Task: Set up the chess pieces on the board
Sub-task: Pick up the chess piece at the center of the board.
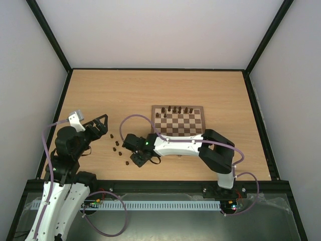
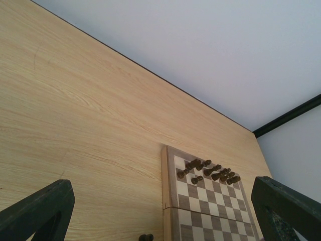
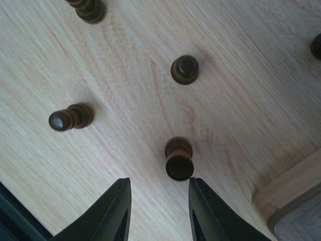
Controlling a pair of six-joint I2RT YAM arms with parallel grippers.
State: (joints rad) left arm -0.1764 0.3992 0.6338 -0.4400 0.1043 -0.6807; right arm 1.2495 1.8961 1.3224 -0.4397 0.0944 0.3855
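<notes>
Two claws, both spread: right gripper [image 3: 158, 187] and left gripper [image 2: 160, 201] pinch nothing

Stretched leftward along the near side of the pale, wood-grained table [image 1: 210, 88], the right gripper has its two dark fingers [image 3: 116, 213] apart, with bare tabletop showing in the gap. Just ahead of the fingertips, in line with that gap, sits one small dark brown wooden piece with a round head [image 3: 179, 159]; it is close to the tips, yet no contact shows.

More of the tiny dark brown wooden chess pieces [image 3: 185, 69] dot the table around it: one farther ahead; one off to the left [image 3: 70, 118]; one at the upper edge of the wrist view [image 3: 91, 9]; one cut off at the right edge. A corner of pale wood border shows at the lower right of that view.

From above, the square wooden chessboard with dark brown and cream checks and a light wood border [image 1: 186, 126] lies right of the table's middle; a line of dark pieces [image 1: 173, 109] stands along its far side; the loose ones [image 1: 116, 146] are scattered on the table just left of the board's near corner, between the two grippers.

The left gripper sits near the table's left edge, pointed toward the board; its fingers [image 2: 40, 211] stand wide apart at the two sides of its own view, with table and board seen between them; in that view the pieces on the board [image 2: 208, 170] crowd the far rows.
</notes>
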